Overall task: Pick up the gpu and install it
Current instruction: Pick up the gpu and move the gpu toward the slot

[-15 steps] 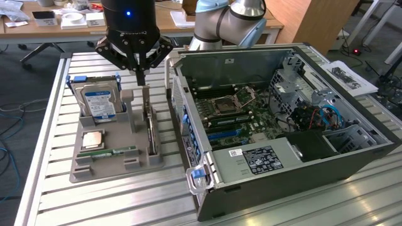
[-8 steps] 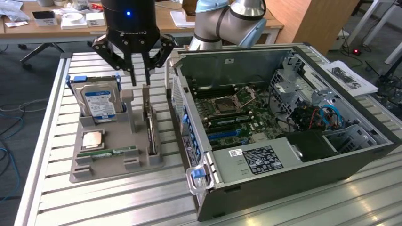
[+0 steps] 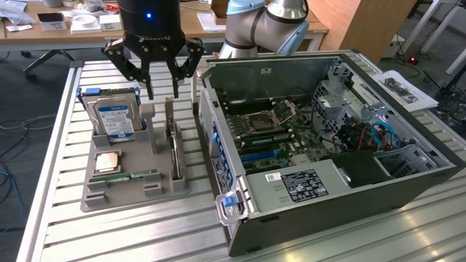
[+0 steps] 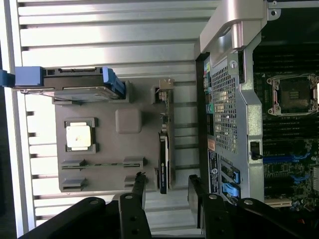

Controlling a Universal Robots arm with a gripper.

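Overhead, my jaws hang apart and empty above the hard-drive end of the grey holder tray (image 3: 124,197) on the slatted worktop (image 3: 145,234). The gpu (image 3: 174,150) stands on edge in the tray's slot, just beside the open computer case (image 3: 328,218). Its long axis runs parallel to the case wall, with the silvery bracket end toward the hard drive (image 3: 117,120).

Soft, even indoor light meets you here. Past the jaws of the gripper (image 3: 162,94), glare whitens the slatted table (image 4: 109,30). Beside the jaws, the inside of the computer case (image 4: 227,114) lies dim. Beneath them, the tray (image 3: 120,201) throws only faint shadows.
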